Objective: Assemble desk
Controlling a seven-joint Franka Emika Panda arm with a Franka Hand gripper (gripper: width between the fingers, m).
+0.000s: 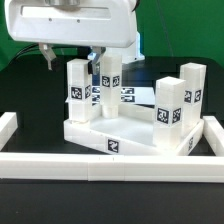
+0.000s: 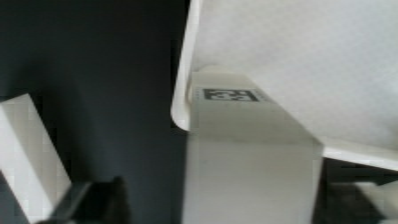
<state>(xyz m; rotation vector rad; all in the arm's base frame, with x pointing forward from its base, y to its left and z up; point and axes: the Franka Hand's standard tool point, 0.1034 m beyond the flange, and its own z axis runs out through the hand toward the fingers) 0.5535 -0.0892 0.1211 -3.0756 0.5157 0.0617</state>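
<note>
The white desk tabletop [image 1: 110,135] lies on the black table with several white tagged legs standing on it. My gripper [image 1: 98,58] hangs over the left leg. In the wrist view that leg [image 2: 249,160] runs between my dark fingers [image 2: 103,200] down to the tabletop [image 2: 302,50], with a small tag [image 2: 231,96] where they meet. My gripper [image 2: 231,197] is open. One finger lies against the leg and the other stands a gap away. Three other legs stand at the exterior view's middle and right [image 1: 170,108], [image 1: 192,88].
White border rails run along the front [image 1: 100,166], left [image 1: 8,126] and right [image 1: 212,136] of the work area. The marker board [image 1: 128,96] lies flat behind the desk. Another white piece [image 2: 27,150] shows beside the leg between my fingers in the wrist view.
</note>
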